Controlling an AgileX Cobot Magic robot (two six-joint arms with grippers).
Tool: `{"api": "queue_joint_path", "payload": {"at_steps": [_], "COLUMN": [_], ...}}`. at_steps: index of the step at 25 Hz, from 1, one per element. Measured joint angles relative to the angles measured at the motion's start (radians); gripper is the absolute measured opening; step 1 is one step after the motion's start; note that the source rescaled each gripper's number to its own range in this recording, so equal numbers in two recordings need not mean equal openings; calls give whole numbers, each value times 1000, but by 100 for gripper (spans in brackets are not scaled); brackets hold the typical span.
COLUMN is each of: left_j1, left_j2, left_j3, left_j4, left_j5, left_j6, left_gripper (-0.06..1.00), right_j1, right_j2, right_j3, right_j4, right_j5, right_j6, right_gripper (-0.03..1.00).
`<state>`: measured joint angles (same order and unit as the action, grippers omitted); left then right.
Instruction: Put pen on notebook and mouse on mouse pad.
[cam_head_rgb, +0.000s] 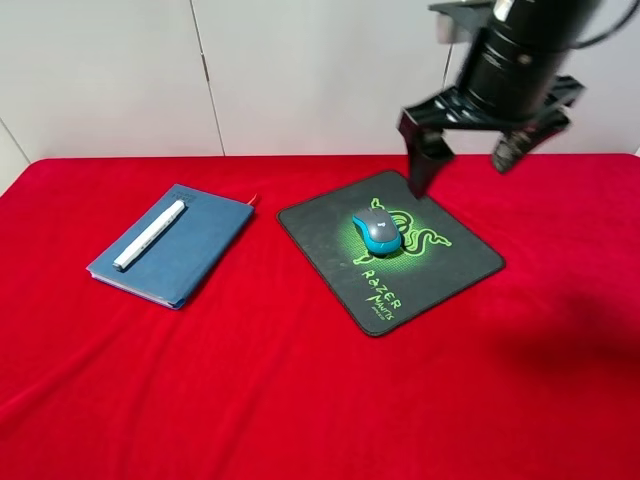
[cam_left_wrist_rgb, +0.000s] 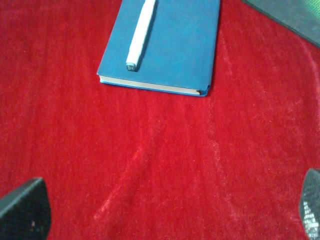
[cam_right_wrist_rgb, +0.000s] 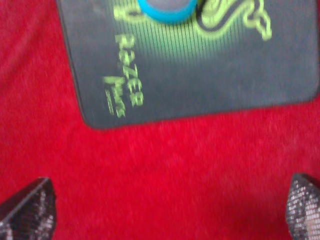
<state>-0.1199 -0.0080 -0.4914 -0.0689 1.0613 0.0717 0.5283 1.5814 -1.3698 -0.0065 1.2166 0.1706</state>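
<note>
The white pen (cam_head_rgb: 150, 235) lies on the cover of the slate-blue notebook (cam_head_rgb: 190, 255), running lengthwise along the book's left half, with one end toward the near-left corner and the other toward the far edge. The notebook rests flat and closed on the red tablecloth (cam_head_rgb: 300, 400), left of centre, and a thin red ribbon marker (cam_head_rgb: 251, 200) pokes out at its far-right corner.

To the right of the notebook and apart from it lies the black Razer mouse pad (cam_head_rgb: 440, 265), turned at an angle. The grey and teal mouse (cam_head_rgb: 377, 233) sits on the pad's green snake logo, toward the far-left part of the mat.

The right gripper (cam_head_rgb: 467, 160) hangs in the air above the bare cloth to the near right of the pad, its fingers spread wide with nothing between them. The mouse lies below it and to its far left, clear of both fingers. Its wrist picture is blurred, though the mouse's teal edge and the green lettering are readable.

The left gripper (cam_left_wrist_rgb: 165, 215) is seen only in its own wrist view, fingers wide apart and empty over bare cloth, with the notebook and pen ahead of it, well apart from the fingertips.
</note>
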Motion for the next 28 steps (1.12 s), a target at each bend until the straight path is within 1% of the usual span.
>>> {"api": "queue_joint_path", "payload": {"at_steps": [13, 17, 23, 25, 28], "left_j1": [0, 0, 0, 0, 0], "left_j2": [0, 0, 0, 0, 0], "left_j3": [0, 0, 0, 0, 0], "left_j4": [0, 0, 0, 0, 0], "left_j5": [0, 0, 0, 0, 0], "left_j6": [0, 0, 0, 0, 0], "left_gripper": [100, 100, 100, 100, 100], "right_j1": [0, 1, -1, -24, -117], "right_j2": [-380, -526, -764, -836, -949], "right_j3": [420, 512, 581, 604, 641], "right_j4": [0, 0, 0, 6, 6], "right_j5": [0, 1, 4, -2, -47], "right_j6": [0, 0, 0, 0, 0], "right_gripper": [100, 100, 100, 100, 100]}}
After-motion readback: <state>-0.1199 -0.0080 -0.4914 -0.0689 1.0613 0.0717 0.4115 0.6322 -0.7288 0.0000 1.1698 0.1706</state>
